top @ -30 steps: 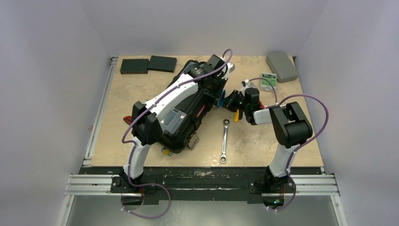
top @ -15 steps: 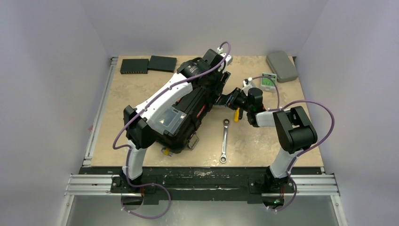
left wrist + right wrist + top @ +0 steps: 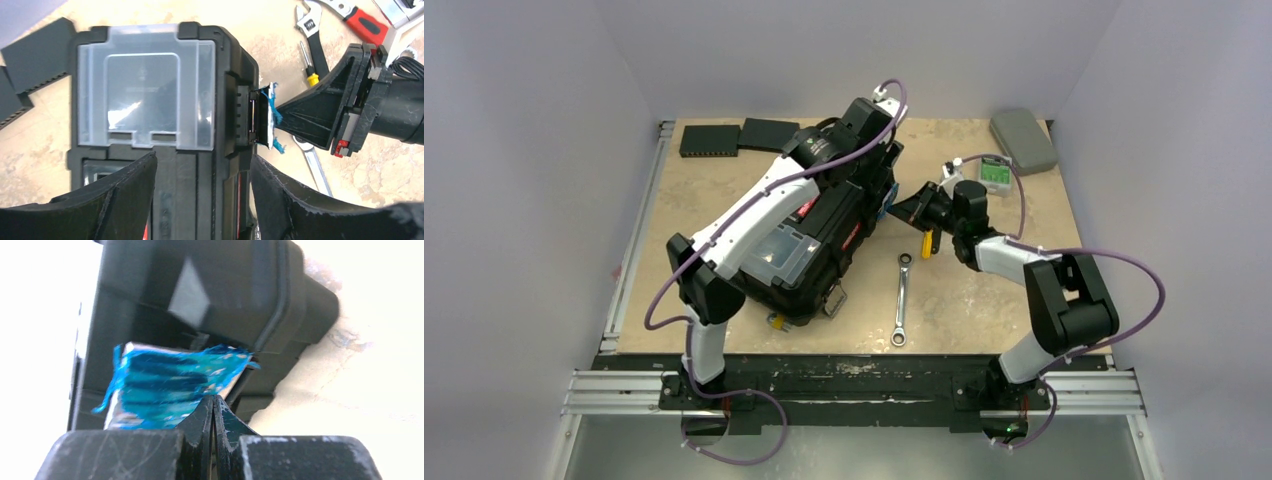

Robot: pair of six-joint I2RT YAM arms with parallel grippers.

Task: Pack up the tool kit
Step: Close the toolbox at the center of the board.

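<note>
Top view: the toolbox (image 3: 819, 250) lies diagonally at mid-table with the left arm (image 3: 759, 205) stretched over it and a ratchet wrench (image 3: 901, 300) unpacked just beside it.

Left wrist: the left gripper (image 3: 202, 200) hangs splayed above the box near its clear lid (image 3: 145, 95), gripping nothing, rising away from it.

Right wrist: the right gripper (image 3: 214, 410), fingers pinched together on nothing, noses the blue-taped latch (image 3: 175, 385), likely working it.
</note>
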